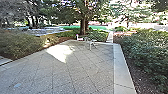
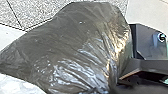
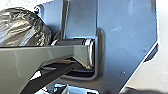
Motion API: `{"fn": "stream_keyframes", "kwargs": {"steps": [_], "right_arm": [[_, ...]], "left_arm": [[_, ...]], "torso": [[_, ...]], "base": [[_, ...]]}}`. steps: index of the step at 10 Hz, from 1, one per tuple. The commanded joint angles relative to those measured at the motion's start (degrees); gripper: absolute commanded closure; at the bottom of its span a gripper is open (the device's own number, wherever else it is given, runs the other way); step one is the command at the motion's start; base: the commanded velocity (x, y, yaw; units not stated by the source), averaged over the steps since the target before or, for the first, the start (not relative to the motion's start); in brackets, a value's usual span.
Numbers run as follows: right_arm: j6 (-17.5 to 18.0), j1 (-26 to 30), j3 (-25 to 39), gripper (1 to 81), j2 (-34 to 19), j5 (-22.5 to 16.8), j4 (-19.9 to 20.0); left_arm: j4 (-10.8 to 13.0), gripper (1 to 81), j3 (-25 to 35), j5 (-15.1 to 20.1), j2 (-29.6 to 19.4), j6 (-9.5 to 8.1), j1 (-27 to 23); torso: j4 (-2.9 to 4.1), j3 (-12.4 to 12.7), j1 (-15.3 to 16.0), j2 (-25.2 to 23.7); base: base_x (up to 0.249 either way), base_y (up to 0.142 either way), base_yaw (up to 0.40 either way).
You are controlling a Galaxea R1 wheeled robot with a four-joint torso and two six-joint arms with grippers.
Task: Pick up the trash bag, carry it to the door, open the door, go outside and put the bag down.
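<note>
Large in the left wrist view is the dark, shiny trash bag, full and creased, close beside the robot's dark base, with paving behind it. Its folds draw together low in that picture. Part of the same bag shows in the right wrist view, past the jointed bar and next to the base plate. Whether the bag hangs or rests on the ground, I cannot tell. How either gripper stands on or near it is not clear.
Ahead lies a paved yard with a pale border strip on its right. Shrubs line the right side, more bushes the left. A light chair and small furniture stand at the far edge, before a tree.
</note>
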Motion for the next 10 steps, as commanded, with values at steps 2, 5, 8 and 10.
{"fn": "stream_keyframes", "kwargs": {"steps": [2,5,8,10], "right_arm": [[-0.5,2.6,1.4,1.0,1.2,-3.3,-0.5],[-0.5,2.6,7.2,1.0,-2.3,-3.3,-0.3],[-0.5,2.4,9.2,1.0,-3.8,-3.3,-0.4],[-0.5,2.4,9.1,1.0,-3.8,-3.3,-0.4]], "left_arm": [[-1.8,81.1,9.2,6.7,-5.6,0.28,-6.0],[-3.1,81.1,16.8,8.3,-11.1,0.28,-8.4],[-7.7,81.1,23.0,12.1,-17.1,0.28,-14.2],[-10.3,81.1,23.0,15.0,-18.8,0.19,-20.2]], "torso": [[0.29,0.0,0.0,0.0],[0.24,-4.3,0.0,0.0],[0.24,-9.0,0.0,0.0],[0.24,-12.8,0.0,0.0]], "base": [[0.0,0.0,0.0],[0.0,0.0,0.0],[0.0,0.0,0.0],[0.0,0.0,0.0]]}}
